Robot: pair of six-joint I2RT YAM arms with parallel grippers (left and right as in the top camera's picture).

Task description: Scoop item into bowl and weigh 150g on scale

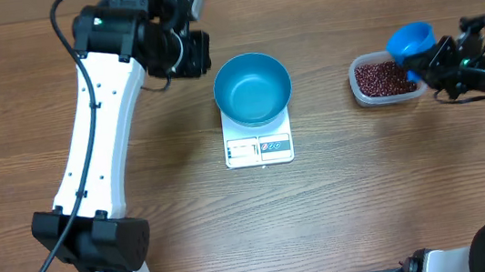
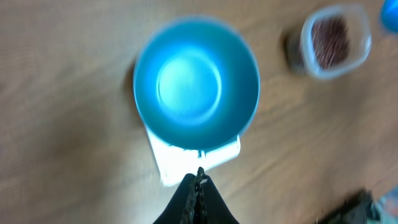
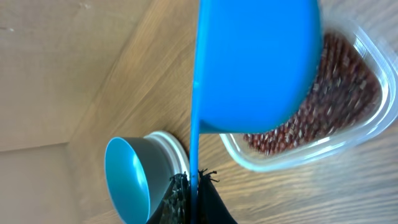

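Beans [image 1: 384, 77] lie loose in the tub [image 1: 357, 92], light and likely to roll, so the right pincer [image 3: 193, 182] grips the stiff scoop [image 1: 410, 41] by its thin handle above them; the left pincer [image 2: 200, 180] is closed, empty, near the bowl [image 1: 252, 87] on the scale [image 1: 259, 148].

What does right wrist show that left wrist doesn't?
Right wrist only: the right gripper shut on the handle of the scoop, seen close up in front of the beans in the tub.
Left wrist only: the left gripper shut and empty, and a straight-down look into the empty bowl.
Both: the bowl sitting on the scale, the tub of beans, the wooden table.
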